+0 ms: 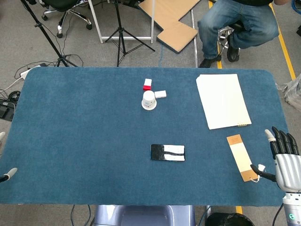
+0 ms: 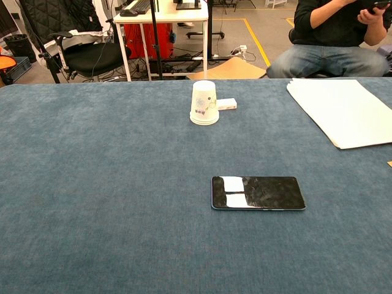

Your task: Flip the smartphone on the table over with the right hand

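The smartphone (image 1: 168,152) lies flat on the blue desk (image 1: 84,141), glossy screen up, with ceiling lights mirrored in the glass; in the chest view the screen looks cracked. Nothing touches it.

Beyond the smartphone, toward the far edge of the desk, an upturned paper cup (image 1: 149,100) stands on its rim, with a small white block (image 1: 161,93) just beside it and a red-and-white block (image 1: 147,84) a little further back. Off to the right of the smartphone and farther back lies a stack of white paper (image 1: 222,100), and nearer, a narrow tan card (image 1: 240,157) lies between the smartphone and the right hand.

The right hand (image 1: 281,157) hangs at the desk's right edge, well apart from the smartphone, its fingers spread and holding nothing, thumb pointing toward the card. Of the left hand (image 1: 8,174) only a tip shows at the desk's left edge; the hand is spread open.

Judged from this, the flip has not begun: the reach, the lifting of one edge and the turn-over all remain.
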